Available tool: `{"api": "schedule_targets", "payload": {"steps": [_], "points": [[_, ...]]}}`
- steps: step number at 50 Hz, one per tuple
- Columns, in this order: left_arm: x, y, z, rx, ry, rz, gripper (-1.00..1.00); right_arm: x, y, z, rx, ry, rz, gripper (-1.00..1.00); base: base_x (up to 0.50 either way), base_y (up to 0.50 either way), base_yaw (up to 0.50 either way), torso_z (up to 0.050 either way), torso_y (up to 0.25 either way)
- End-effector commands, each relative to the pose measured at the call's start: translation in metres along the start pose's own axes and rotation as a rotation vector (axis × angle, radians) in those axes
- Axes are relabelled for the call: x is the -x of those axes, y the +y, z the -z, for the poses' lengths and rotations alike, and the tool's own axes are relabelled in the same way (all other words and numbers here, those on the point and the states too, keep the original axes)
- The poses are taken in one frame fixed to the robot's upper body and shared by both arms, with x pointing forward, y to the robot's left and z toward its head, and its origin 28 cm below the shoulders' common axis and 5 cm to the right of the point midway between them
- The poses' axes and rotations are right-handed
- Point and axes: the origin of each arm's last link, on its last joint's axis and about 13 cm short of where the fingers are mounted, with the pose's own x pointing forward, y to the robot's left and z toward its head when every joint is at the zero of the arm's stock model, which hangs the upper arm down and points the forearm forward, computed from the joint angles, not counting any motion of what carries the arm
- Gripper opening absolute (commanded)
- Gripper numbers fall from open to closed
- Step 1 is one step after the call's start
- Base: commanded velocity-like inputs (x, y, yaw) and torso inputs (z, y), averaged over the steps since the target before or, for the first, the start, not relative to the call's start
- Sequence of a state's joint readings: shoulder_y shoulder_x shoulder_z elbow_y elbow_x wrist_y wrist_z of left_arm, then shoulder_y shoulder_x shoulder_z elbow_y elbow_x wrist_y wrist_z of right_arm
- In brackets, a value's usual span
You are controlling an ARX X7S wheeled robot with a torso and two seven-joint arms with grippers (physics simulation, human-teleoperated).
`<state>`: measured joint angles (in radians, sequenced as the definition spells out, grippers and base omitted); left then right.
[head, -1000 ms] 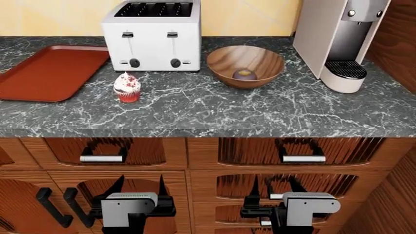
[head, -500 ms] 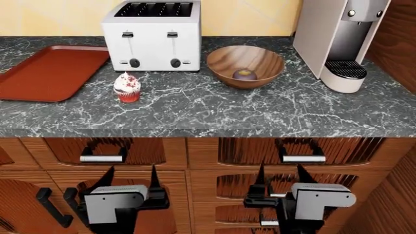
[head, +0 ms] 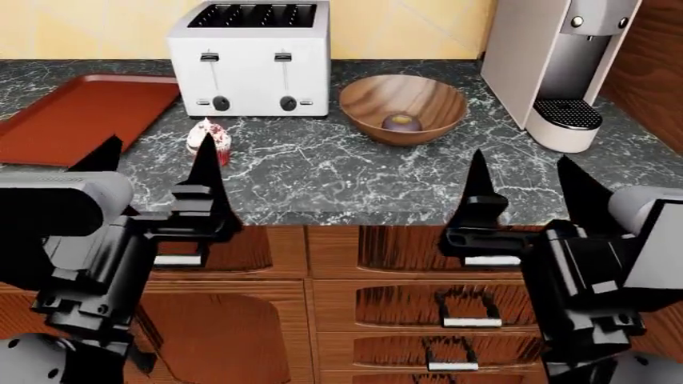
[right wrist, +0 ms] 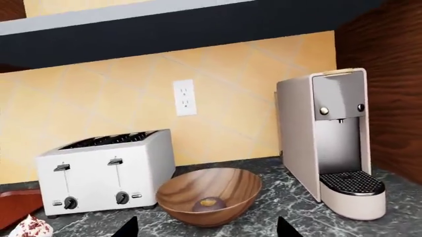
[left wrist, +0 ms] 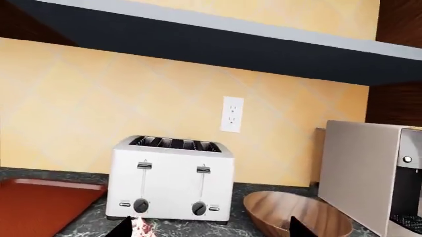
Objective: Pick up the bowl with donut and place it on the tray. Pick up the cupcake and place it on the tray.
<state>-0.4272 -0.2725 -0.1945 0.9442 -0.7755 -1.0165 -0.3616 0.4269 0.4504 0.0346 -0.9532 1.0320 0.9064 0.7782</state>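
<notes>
We see one bowl (head: pixel 404 108) on the counter (head: pixel 341 180) btwn toaster (head: pixel 252 58) and coffee machine (head: pixel 561 68), w/ one donut (head: pixel 401 122) inside. One tray (head: pixel 75 116) sits at the counter's left end, bare. One cupcake (head: pixel 209 138) stands in front of the toaster, near the tray, partly behind our left gripper (head: pixel 155 172). Two grippers, left and right gripper (head: pixel 523 184), both w/ jaws spread, gripping nothing, at the counter's front edge.
</notes>
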Motion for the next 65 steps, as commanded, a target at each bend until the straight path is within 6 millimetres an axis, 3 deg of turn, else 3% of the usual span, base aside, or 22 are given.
{"api": "schedule_targets", "payload": {"steps": [1, 27, 65], "points": [[0.004, -0.009, -0.025, -0.075, -0.059, 0.066, 1.0, 0.016, -0.002, -0.027, 0.115, 0.001, -0.019, 1.0, 0.0, 0.0, 0.0, 0.0, 0.0], [0.004, -0.009, -0.027, -0.079, -0.059, 0.069, 1.0, 0.022, -0.004, -0.04, 0.178, 0.018, -0.012, 1.0, 0.05, 0.0, 0.0, 0.0, 0.0], [0.005, -0.009, -0.025, -0.073, -0.043, 0.064, 1.0, 0.023, -0.006, -0.037, 0.161, 0.026, -0.009, 1.0, 0.1, 0.0, 0.0, 0.0, 0.0]]}}
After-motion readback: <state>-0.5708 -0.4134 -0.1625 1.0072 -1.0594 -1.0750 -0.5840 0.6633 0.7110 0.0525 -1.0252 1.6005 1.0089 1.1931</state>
